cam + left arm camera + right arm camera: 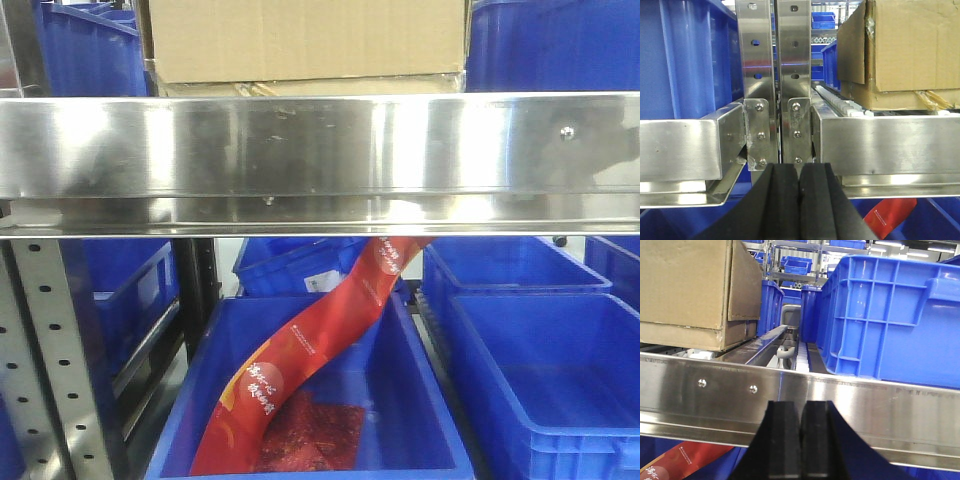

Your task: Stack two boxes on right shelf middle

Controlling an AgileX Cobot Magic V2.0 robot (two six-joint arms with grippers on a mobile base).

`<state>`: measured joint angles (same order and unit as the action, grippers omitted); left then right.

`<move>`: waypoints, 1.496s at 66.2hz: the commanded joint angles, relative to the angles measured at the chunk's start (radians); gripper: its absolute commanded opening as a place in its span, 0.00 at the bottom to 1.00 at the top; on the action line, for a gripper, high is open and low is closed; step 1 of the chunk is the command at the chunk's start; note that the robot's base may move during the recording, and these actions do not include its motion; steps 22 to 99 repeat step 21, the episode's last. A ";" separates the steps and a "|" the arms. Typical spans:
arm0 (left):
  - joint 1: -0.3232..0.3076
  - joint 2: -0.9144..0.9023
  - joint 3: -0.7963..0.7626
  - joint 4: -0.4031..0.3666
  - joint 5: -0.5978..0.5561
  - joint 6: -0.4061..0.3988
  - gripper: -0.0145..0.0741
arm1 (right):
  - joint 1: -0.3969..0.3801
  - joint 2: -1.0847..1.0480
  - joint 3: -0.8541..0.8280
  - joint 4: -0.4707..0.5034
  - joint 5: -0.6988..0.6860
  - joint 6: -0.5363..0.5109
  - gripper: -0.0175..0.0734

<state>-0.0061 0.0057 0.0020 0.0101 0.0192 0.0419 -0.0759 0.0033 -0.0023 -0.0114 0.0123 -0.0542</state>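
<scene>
Stainless shelf (320,150) — one open box (305,40) on its tier, blue bins (890,315) beside. Left gripper (800,200) and right gripper (801,440): clenched, empty, below the lip. Risk — rising arms could strike the lip, jolting the box.

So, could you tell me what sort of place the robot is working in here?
Probably a warehouse or stockroom: stainless-steel shelf tiers on perforated uprights, many blue plastic bins, and a cardboard box on a roller-track tier, with more racking behind.
</scene>
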 commanded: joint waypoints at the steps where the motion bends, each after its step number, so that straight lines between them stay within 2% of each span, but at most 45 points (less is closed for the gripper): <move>1: 0.004 -0.006 -0.002 -0.002 -0.019 0.006 0.04 | -0.001 -0.003 0.002 0.003 -0.022 0.000 0.01; 99: 0.004 -0.006 -0.002 -0.002 -0.019 0.006 0.04 | -0.001 -0.003 0.002 0.003 -0.022 0.000 0.01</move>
